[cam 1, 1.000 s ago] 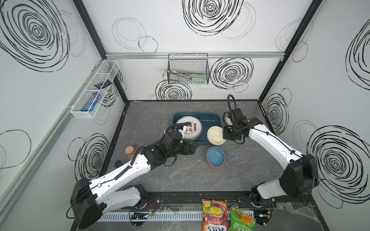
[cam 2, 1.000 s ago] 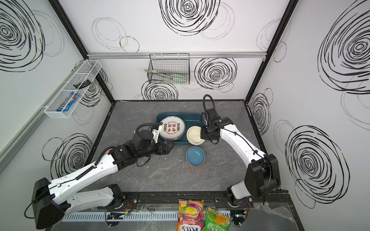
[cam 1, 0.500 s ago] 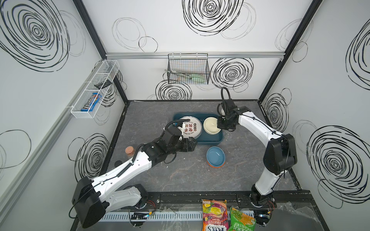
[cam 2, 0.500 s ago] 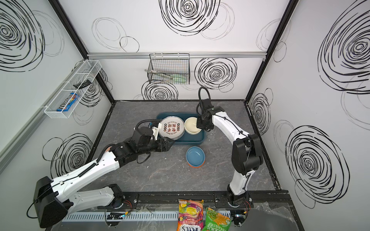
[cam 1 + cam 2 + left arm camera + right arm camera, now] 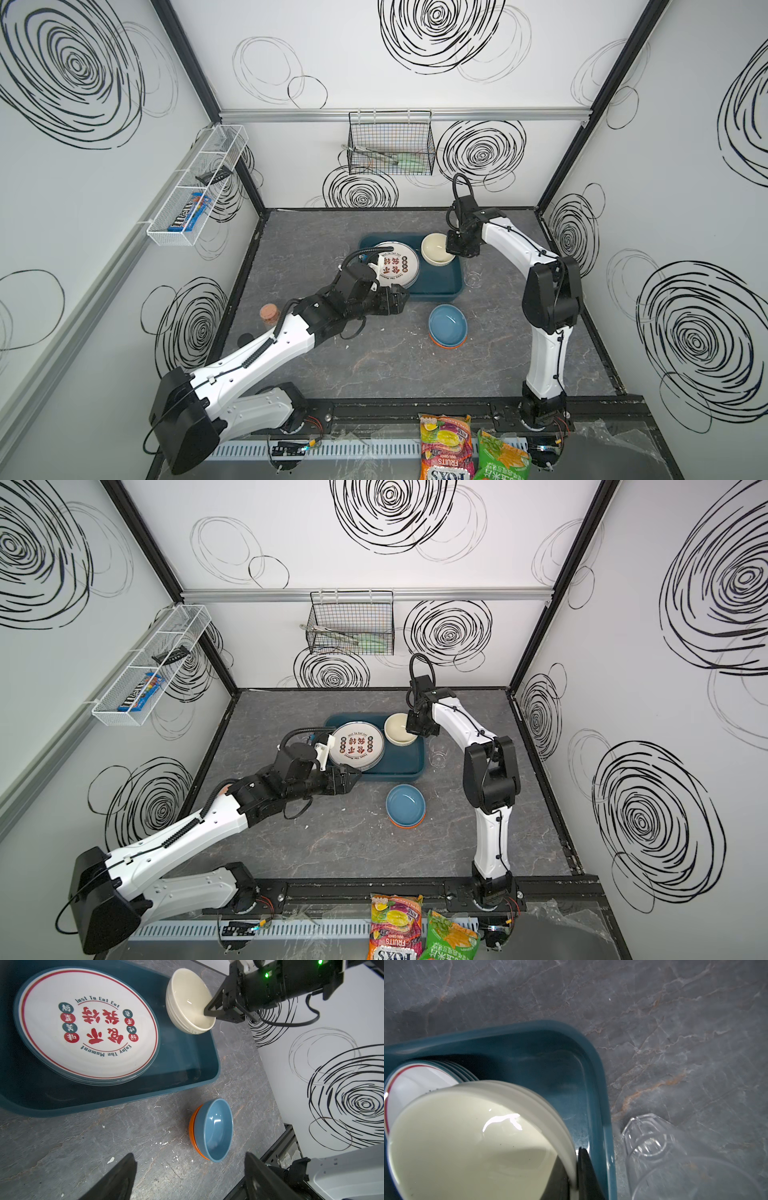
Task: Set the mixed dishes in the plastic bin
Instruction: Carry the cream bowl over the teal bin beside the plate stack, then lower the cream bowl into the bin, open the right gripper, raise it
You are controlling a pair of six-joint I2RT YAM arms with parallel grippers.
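Cream bowl (image 5: 187, 999) tilted in plastic bin (image 5: 216, 1064), rim clamped by right hand (image 5: 207, 1012) (left hand (image 5: 400, 300) apart, empty).

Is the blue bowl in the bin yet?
No, the blue bowl sits nested in an orange bowl on the tabletop, outside the plastic bin.

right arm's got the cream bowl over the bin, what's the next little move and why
Likely lower the cream bowl straight down to the bin floor before releasing. The right tool is shut on its rim, and it looks tilted above the bin's free corner, beside the plates.
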